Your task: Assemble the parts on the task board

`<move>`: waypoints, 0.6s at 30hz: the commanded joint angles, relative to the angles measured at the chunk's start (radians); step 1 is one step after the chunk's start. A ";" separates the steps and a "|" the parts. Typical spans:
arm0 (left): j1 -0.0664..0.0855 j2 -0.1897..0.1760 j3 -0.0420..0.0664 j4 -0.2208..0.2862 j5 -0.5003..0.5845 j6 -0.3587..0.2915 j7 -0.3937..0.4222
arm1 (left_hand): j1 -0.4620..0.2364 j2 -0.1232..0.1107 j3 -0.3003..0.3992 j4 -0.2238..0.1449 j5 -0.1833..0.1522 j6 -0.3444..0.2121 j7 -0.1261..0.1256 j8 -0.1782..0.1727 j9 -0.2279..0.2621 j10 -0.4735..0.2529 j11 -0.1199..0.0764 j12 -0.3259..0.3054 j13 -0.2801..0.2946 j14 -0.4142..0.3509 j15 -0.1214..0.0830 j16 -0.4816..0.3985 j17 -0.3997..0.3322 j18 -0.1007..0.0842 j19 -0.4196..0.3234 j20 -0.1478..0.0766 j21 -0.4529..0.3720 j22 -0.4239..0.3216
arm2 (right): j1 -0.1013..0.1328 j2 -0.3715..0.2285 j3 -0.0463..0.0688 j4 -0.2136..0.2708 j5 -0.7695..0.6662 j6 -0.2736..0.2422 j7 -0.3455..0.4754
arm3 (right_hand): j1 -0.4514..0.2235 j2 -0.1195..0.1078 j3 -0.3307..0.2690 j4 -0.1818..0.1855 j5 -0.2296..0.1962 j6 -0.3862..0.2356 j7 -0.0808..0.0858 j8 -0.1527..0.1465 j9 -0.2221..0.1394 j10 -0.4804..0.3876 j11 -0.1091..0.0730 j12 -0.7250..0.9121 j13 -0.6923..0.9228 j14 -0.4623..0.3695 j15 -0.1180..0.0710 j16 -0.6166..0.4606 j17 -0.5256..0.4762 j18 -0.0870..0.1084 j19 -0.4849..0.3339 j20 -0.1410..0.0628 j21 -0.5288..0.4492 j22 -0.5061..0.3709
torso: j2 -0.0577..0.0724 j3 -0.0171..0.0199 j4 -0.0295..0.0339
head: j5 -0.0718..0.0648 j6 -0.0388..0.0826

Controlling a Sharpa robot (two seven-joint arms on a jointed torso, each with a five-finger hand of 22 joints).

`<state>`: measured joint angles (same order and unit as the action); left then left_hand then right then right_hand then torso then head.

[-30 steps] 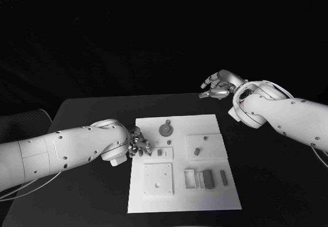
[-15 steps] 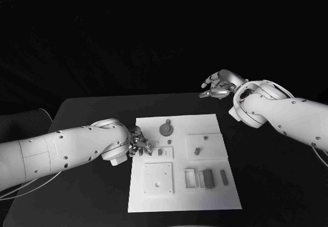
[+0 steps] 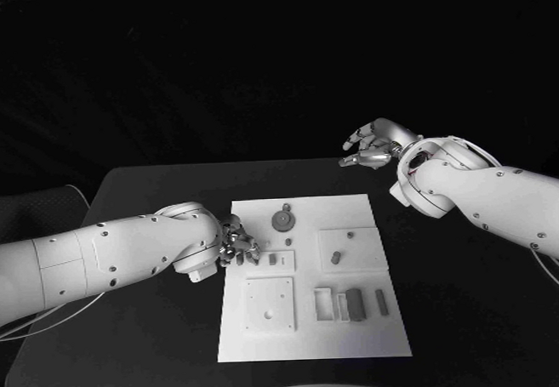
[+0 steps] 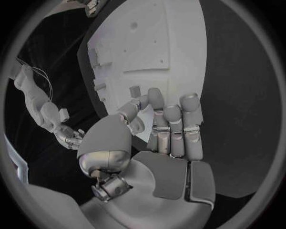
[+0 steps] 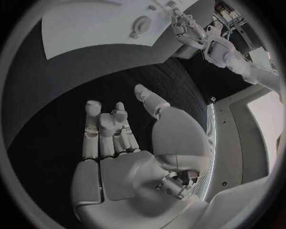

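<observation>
Board: a white board [image 3: 310,277] lies at the centre of the black table [image 3: 145,198], long side running from 12 to 6 o'clock.
Parts: a round disc [image 3: 282,219] sits toward 12 o'clock on the board; a small peg [image 3: 335,259] stands in a raised square plate at about 2 o'clock; a block [image 3: 353,303] and a thin bar [image 3: 382,301] lie side by side near 4 o'clock, beside a rectangular slot. A second square plate [image 3: 270,304] sits toward 7 o'clock.
Left hand: the left hand [image 3: 236,245] is at the board's 9 o'clock edge, fingers bunched close together over the rim. In the wrist view the fingers [image 4: 173,126] lie curled and side by side, thumb tip close to a small part [image 4: 135,90] at the board's edge. Whether it is pinched or merely touched cannot be told.
Right hand: the right hand [image 3: 374,145] hovers off the board at about 1 o'clock, past the table's far edge. In its wrist view the fingers [image 5: 104,131] are loosely apart, the palm bare, nothing held.
Hidden: the left arm covers the table at 9 o'clock; the smallest parts are too small to identify.
</observation>
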<state>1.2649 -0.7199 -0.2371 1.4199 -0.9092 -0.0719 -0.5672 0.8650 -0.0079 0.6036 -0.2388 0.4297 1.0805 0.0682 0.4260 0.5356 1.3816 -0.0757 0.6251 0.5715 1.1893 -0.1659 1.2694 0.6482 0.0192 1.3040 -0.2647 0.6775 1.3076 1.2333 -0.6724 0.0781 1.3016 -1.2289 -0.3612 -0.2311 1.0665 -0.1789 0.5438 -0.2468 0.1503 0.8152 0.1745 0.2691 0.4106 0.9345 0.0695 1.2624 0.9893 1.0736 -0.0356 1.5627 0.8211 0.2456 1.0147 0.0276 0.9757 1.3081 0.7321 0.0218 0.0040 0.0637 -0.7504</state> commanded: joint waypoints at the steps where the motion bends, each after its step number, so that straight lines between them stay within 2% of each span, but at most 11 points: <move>1: -0.002 0.004 0.000 0.003 -0.002 0.004 0.010 | 0.003 0.016 0.003 -0.008 0.005 0.117 -0.052 0.004 0.075 -0.003 -0.008 0.005 0.002 -0.002 -0.014 0.004 -0.001 0.024 -0.008 -0.002 0.008 0.023 | 0.000 0.000 0.000 0.000 -0.001 0.013 0.005 | -0.005 0.006 -0.001 0.003 0.002 -0.005 0.009 -0.001 -0.001 -0.006 0.002 -0.002 -0.001 -0.007 0.001 -0.004 -0.002 0.016 0.001 -0.006 -0.004 0.009 | 0.000 0.0006 0.0001 | 0.001 -0.001; 7: -0.002 0.004 0.000 0.006 -0.002 0.006 0.008 | -0.003 0.020 0.013 -0.019 0.015 0.119 -0.053 0.006 0.077 -0.002 -0.009 0.010 0.002 -0.002 -0.015 0.010 -0.003 0.023 -0.009 -0.002 0.015 0.023 | 0.000 0.000 0.000 0.000 -0.001 0.016 0.004 | -0.005 0.006 -0.001 0.003 0.002 -0.005 0.009 -0.001 -0.001 -0.006 0.002 -0.002 -0.002 -0.008 0.001 -0.004 -0.002 0.016 0.001 -0.005 -0.004 0.009 | 0.000 0.0002 -0.0002 | 0.001 -0.001; 12: -0.002 0.003 0.000 0.007 -0.009 -0.001 0.006 | -0.018 0.025 0.023 -0.031 0.042 0.125 -0.056 0.011 0.081 0.003 -0.012 0.020 0.003 0.002 -0.016 0.022 -0.005 0.023 -0.006 -0.003 0.028 0.023 | 0.000 0.000 0.000 0.000 -0.001 0.018 0.004 | -0.005 0.005 -0.001 0.003 0.002 -0.005 0.009 -0.001 -0.002 -0.006 0.002 -0.002 -0.002 -0.008 0.001 -0.004 -0.002 0.016 0.001 -0.005 -0.004 0.009 | 0.000 0.0006 0.0000 | 0.001 -0.002; 18: -0.003 0.001 0.000 0.009 -0.020 -0.007 0.001 | -0.024 0.028 0.028 -0.038 0.059 0.128 -0.058 0.015 0.084 0.005 -0.014 0.026 0.004 0.005 -0.019 0.030 -0.006 0.023 -0.006 -0.003 0.034 0.022 | 0.000 -0.001 0.000 0.000 -0.001 0.018 0.004 | -0.005 0.005 -0.001 0.004 0.002 -0.006 0.009 -0.001 -0.002 -0.006 0.002 -0.002 -0.002 -0.008 0.001 -0.004 -0.002 0.016 0.001 -0.005 -0.004 0.010 | 0.000 0.0004 0.0000 | 0.002 -0.004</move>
<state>1.2637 -0.7204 -0.2371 1.4248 -0.9187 -0.0744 -0.5678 0.8423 0.0146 0.6166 -0.2602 0.4855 1.0806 0.0682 0.4273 0.5446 1.3851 -0.0859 0.6457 0.5741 1.1887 -0.1665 1.2935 0.6436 0.0190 1.3021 -0.2632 0.7084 1.3075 1.2333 -0.6733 0.0780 1.3009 -1.2289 -0.3562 -0.2314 1.0664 -0.1789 0.5438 -0.2468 0.1503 0.8134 0.1729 0.2691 0.4099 0.9345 0.0695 1.2624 0.9884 1.0735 -0.0355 1.5627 0.8203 0.2456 1.0131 0.0292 0.9757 1.3079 0.7321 0.0220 0.0039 0.0647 -0.7534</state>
